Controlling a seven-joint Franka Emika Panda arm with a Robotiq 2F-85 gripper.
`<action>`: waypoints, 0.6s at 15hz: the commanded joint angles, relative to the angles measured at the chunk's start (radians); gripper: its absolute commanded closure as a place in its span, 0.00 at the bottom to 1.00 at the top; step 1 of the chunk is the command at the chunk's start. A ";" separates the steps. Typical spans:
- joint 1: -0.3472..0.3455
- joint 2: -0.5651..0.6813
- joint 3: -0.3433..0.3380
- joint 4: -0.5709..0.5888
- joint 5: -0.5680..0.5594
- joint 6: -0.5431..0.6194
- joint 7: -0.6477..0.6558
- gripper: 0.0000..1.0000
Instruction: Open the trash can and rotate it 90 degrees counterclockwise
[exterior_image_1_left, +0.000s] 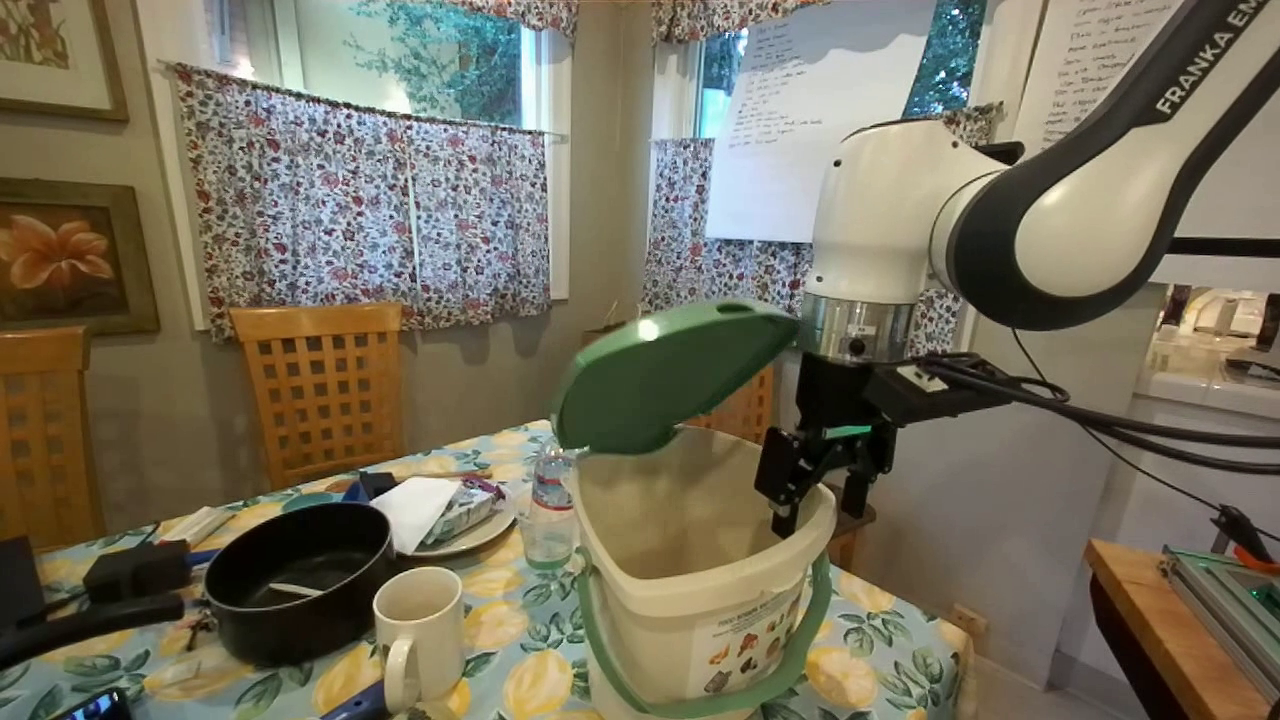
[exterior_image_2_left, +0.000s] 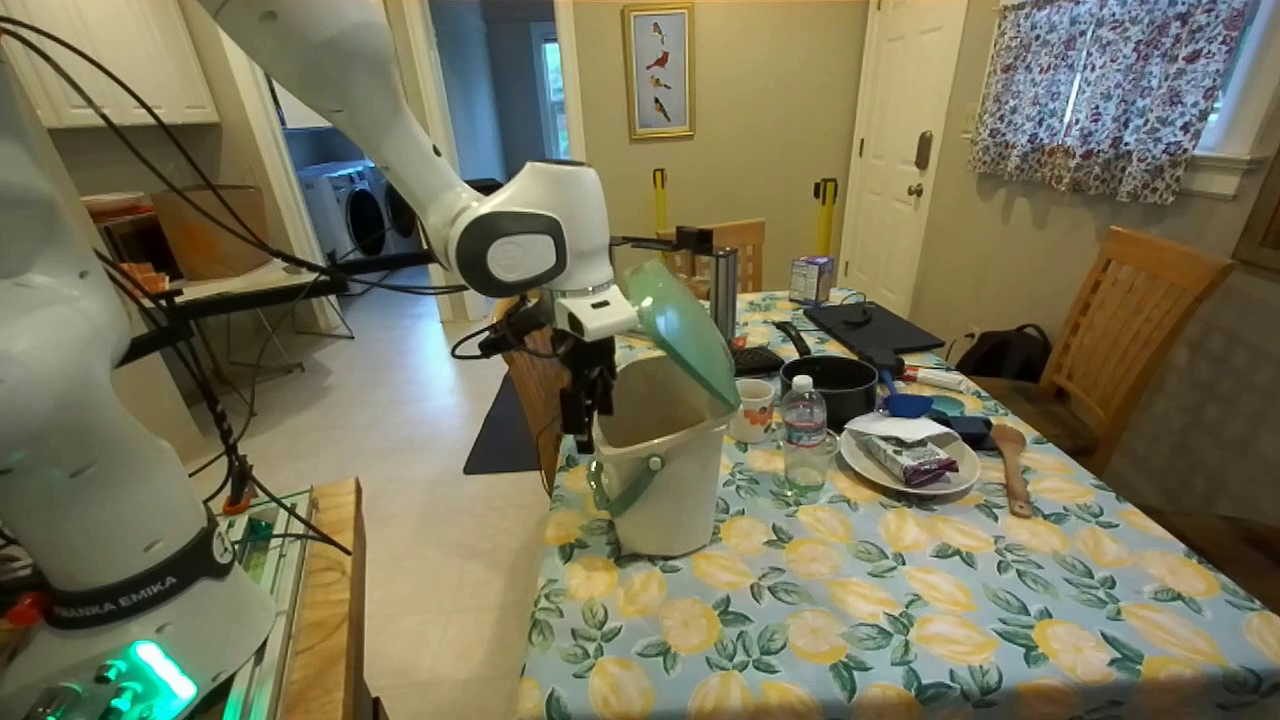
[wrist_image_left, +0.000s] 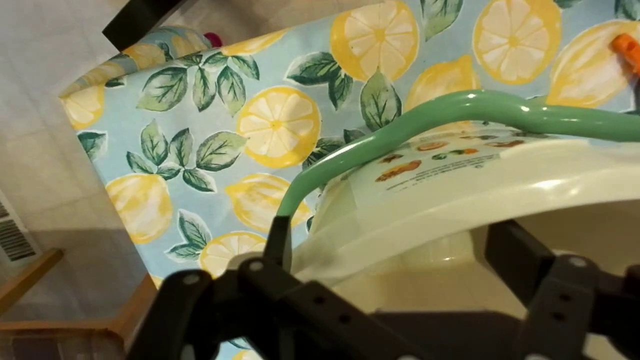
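The trash can (exterior_image_1_left: 690, 605) is a cream-white bin on the table, also in an exterior view (exterior_image_2_left: 665, 510). Its green lid (exterior_image_1_left: 660, 370) stands raised and tilted back, and the lid also shows in an exterior view (exterior_image_2_left: 685, 325). The green carry handle (wrist_image_left: 360, 155) hangs down over the labelled front. My gripper (exterior_image_1_left: 822, 505) points down at the bin's rim, on the side away from the bottle. In the wrist view, the gripper (wrist_image_left: 392, 245) is open, one finger inside the bin and one outside. The cream rim (wrist_image_left: 425, 225) lies between them, with a gap at the inner finger.
A water bottle (exterior_image_2_left: 803, 435) stands close beside the bin. A mug (exterior_image_1_left: 420, 630), a black pan (exterior_image_1_left: 300, 590) and a plate (exterior_image_2_left: 868, 470) with a packet lie beyond it. The table's edge is near the gripper side. A wooden spoon (exterior_image_2_left: 1013, 470) lies past the plate.
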 joint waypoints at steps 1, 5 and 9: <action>-0.011 -0.001 0.008 -0.006 -0.061 0.019 0.022 0.26; -0.016 0.007 0.004 -0.002 -0.096 0.032 0.038 0.54; -0.020 0.005 -0.003 -0.007 -0.149 0.056 0.033 0.81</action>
